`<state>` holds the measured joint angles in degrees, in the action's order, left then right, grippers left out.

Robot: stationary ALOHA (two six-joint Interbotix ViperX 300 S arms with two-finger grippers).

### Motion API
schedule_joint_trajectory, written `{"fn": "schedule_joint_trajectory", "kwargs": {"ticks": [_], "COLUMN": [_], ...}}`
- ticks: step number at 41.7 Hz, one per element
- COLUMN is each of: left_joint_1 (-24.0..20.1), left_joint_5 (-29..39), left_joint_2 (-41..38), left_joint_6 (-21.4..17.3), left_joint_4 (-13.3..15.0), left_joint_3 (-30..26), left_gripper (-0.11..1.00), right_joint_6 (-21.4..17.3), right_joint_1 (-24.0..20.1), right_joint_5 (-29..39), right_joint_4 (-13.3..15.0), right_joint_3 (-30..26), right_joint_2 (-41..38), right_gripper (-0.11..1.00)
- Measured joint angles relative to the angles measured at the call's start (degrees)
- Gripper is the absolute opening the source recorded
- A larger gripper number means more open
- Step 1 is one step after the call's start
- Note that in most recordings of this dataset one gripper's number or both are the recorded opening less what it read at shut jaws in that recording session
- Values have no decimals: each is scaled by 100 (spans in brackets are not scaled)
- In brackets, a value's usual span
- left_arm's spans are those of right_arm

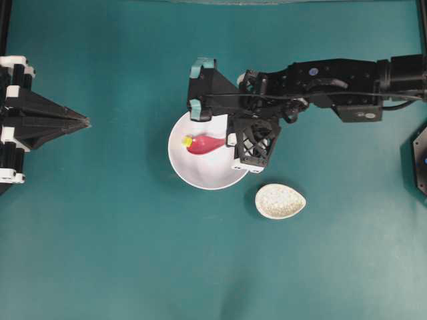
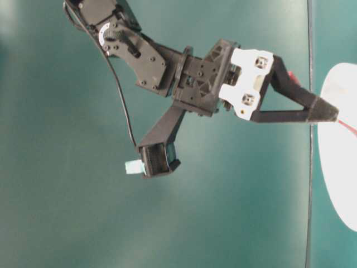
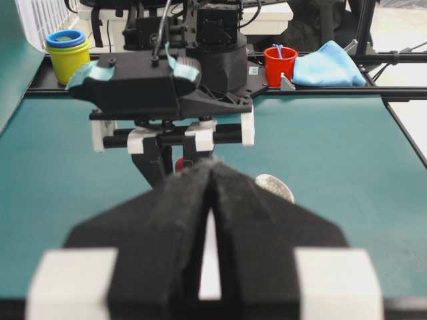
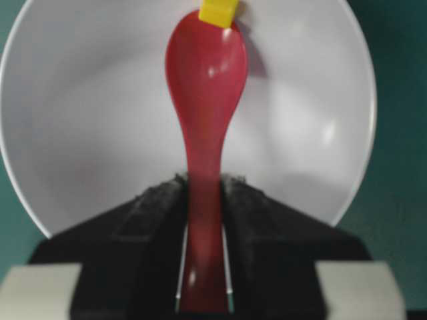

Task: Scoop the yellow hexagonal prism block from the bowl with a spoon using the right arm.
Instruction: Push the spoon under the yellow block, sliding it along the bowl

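The white bowl [image 1: 200, 170] sits mid-table. In it lies the pink-red spoon [image 1: 208, 145], its scoop pointing left. My right gripper [image 1: 229, 143] reaches in from the right and is shut on the spoon's handle. In the right wrist view the handle runs between the fingers [image 4: 157, 207], the gripper [image 4: 205, 183] being closed on it. The scoop [image 4: 207, 67] lies low inside the bowl [image 4: 100, 133]. The yellow block [image 4: 219, 12] touches the scoop's far tip, also seen from overhead [image 1: 187, 141]. My left gripper [image 1: 83, 122] rests shut at the table's left edge, holding nothing.
A small speckled egg-shaped dish [image 1: 280, 201] lies just right of and below the bowl. Beyond the table's far edge, the left wrist view shows stacked yellow and blue cups [image 3: 69, 52], a red cup [image 3: 280, 65] and a blue cloth [image 3: 330, 65].
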<state>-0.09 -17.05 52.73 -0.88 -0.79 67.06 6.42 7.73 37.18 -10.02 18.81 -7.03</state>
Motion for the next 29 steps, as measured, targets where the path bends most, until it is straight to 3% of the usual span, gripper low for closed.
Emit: {"fn": "schedule_joint_trajectory", "kwargs": {"ticks": [29], "left_joint_1": [0], "left_joint_5": [9], "left_joint_2": [0], "left_joint_6": [0], "left_joint_4": [0], "left_joint_3": [0], "left_gripper": [0], "right_joint_6": [-44], "right_joint_1": [-132], "right_joint_5": [-1626], "right_joint_4": [0], "right_joint_3": [1055], "right_joint_2": [650], "right_gripper": [24]}}
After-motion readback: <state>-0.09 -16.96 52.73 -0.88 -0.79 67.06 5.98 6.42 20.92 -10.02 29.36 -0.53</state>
